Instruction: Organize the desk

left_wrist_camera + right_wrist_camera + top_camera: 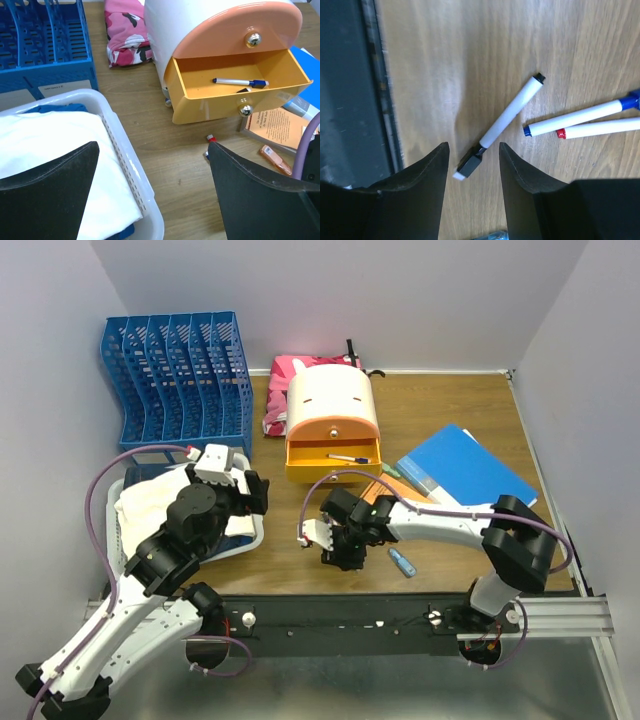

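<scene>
The brown wood-grain desk (450, 405) carries a white and peach organizer (332, 410) whose orange drawer (235, 97) is pulled out, with a blue-capped marker (240, 82) inside. My right gripper (472, 147) is open, low over the desk near the front rail. The black cap end of a white marker (505, 122) lies between its fingertips. A blue marker (580, 116) and a red marker (600, 128) lie just beyond. My left gripper (152, 145) is open and empty, above the right rim of the white tray (125, 150) that holds white cloth (50, 145).
A blue file rack (175, 370) stands at the back left, with a pink pouch (285, 390) behind the organizer. A blue folder (465, 465) and an orange booklet (280, 125) lie to the right. A small blue object (402, 562) lies near the black front rail (340, 615).
</scene>
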Motion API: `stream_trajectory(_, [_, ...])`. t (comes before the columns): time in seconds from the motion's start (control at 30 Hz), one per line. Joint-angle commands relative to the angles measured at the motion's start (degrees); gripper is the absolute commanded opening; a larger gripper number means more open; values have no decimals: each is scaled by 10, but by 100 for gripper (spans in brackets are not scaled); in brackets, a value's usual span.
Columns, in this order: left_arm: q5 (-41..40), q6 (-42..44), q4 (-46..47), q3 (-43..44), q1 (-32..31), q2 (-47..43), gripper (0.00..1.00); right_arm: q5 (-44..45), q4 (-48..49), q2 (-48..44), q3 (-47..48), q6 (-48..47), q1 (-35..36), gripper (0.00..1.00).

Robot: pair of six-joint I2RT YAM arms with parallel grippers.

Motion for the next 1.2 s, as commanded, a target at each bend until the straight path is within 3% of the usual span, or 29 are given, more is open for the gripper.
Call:
stream_trajectory(0.0, [-25,-36,-30,-9,1,-12,99,80,63,29,-23,27,17,53])
stream_trajectory(0.23, [-25,-53,-43,-8,1,-14,99,102,73,51,-29,30,28,47])
stream_trajectory(0.33, [-25,-55,-42,-9,1,-17,99,105,71,52,-33,26,36,32])
stream_trajectory(0.37, [-28,-55,-41,-10,2,-18,99,106,67,52,-34,24,37,19])
stream_trajectory(0.47, [-41,-71,-39,-14,2,-20,99,104,60,52,-32,24,40,1])
stream_trajectory(0.7, [-5,-95,-16,-27,2,-24,99,57,15,47,8,16,39,1])
stream_trajectory(0.87, [44,-123,-7,-35,2,-12,99,-63,-104,-7,83,-94,27,1])
stream_trajectory(1.17, [115,-180,33,-71,1,-2,99,-143,-300,5,378,-218,-104,1])
